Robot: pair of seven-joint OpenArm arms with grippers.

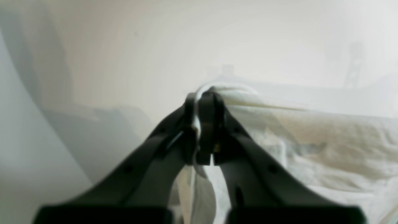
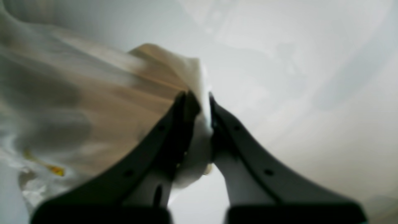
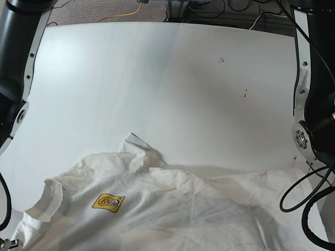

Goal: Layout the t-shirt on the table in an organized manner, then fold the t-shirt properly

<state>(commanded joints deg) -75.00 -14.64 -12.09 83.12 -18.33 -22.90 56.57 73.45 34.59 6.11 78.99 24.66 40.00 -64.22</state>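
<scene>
Cream cotton of the t-shirt [image 3: 157, 209] lies rumpled along the near edge of the white surface [image 3: 172, 83]. Left claw [image 1: 203, 124] and right claw [image 2: 199, 124] each pinch its cloth. Laying-out seems under way; next, spreading it flat calls for even tension.

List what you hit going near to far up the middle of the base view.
t-shirt, rumpled and lying graphic-up → its raised fold at the far edge → bare white table → floor with cables beyond the far table edge.
</scene>
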